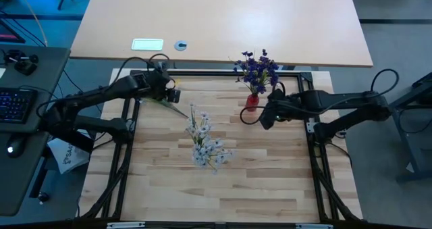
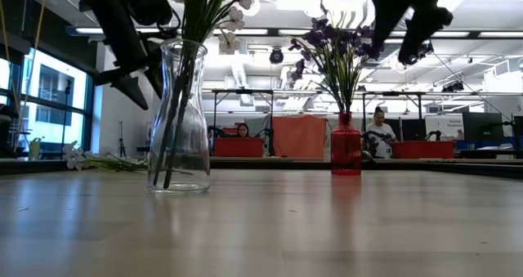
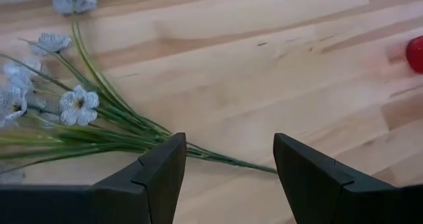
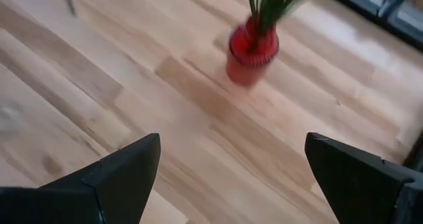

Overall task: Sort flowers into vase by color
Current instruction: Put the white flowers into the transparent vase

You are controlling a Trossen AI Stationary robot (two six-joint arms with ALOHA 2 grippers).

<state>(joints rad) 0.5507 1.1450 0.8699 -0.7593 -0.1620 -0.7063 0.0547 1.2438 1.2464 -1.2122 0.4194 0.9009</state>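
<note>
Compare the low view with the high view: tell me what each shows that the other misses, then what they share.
Only the low view shows the clear glass vase standing upright with green stems inside, and people seated in the room behind the table.

Both views show the loose white-blossomed sprigs spread across the light wooden table, and the left gripper and right gripper, both open, apart from the flowers.

Both show the small red vase holding the dark purple-blue flowers upright.
</note>
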